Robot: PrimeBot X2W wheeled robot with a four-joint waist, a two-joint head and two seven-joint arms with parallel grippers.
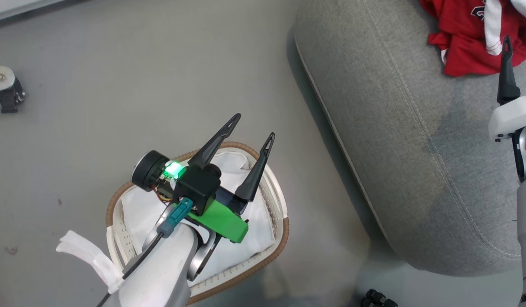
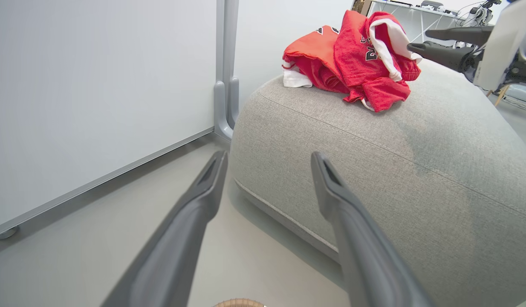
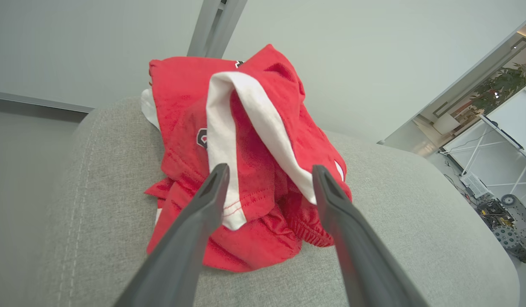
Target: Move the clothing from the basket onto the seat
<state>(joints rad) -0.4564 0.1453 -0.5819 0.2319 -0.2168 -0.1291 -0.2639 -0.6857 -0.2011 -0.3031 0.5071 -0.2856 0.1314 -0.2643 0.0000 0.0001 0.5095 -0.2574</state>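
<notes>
Bare stretch of seat (image 1: 416, 128) before the heaped clothing (image 1: 467, 47), open floor (image 1: 139, 64) around the basket (image 1: 286, 226)

The red clothing (image 1: 467, 38) lies in a heap on the grey seat (image 1: 395, 128). The basket (image 1: 283, 232) sits on the floor (image 1: 118, 85) beside it.

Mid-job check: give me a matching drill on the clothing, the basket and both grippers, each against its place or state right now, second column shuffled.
Column one
1. clothing
2. basket
3. left gripper
4. right gripper

Column two
A. jaws open, above the basket
B. heaped on the seat
C. jaws open, pointing at the clothing, gripping nothing
D. on the floor, white liner showing inside

Pairs: 1-B, 2-D, 3-A, 4-C
</notes>
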